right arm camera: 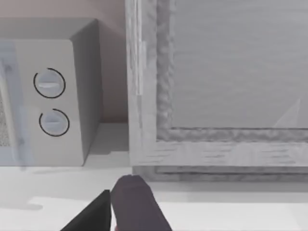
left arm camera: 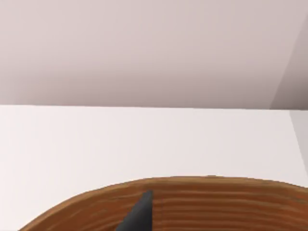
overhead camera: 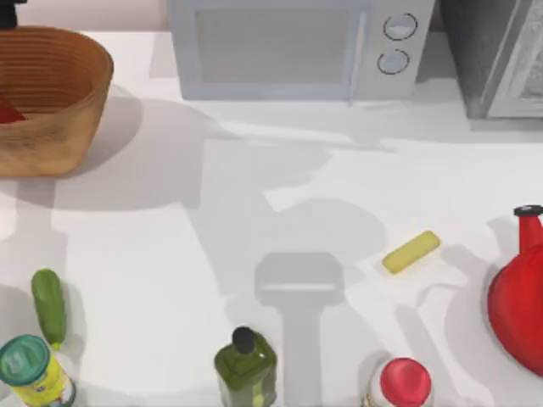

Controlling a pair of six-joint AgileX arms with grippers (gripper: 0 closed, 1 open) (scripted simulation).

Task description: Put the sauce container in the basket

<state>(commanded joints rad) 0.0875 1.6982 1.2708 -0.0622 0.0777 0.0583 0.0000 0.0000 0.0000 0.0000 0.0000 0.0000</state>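
The woven tan basket [overhead camera: 59, 93] stands at the table's far left corner. Inside it, against the top view's left edge, a red sliver of the sauce container [overhead camera: 5, 113] lies on the basket floor, mostly cut off. A dark part of my left arm [overhead camera: 8, 8] hangs just behind the basket. In the left wrist view my left gripper [left arm camera: 139, 215] is a dark tip just above the basket's ribbed rim [left arm camera: 216, 197], facing the back wall. My right gripper [right arm camera: 127, 207] hovers low over the table, facing the microwave [right arm camera: 53, 96] and a grey appliance [right arm camera: 216, 86].
The microwave [overhead camera: 297, 47] and the grey appliance [overhead camera: 496, 55] line the back. A red jug [overhead camera: 519, 301] stands at the right and a yellow bar [overhead camera: 411, 252] lies beside it. Along the front are a cucumber [overhead camera: 48, 305], a teal-lidded yellow jar [overhead camera: 30, 369], an olive oil bottle [overhead camera: 246, 365] and a red-lidded white jar [overhead camera: 403, 383].
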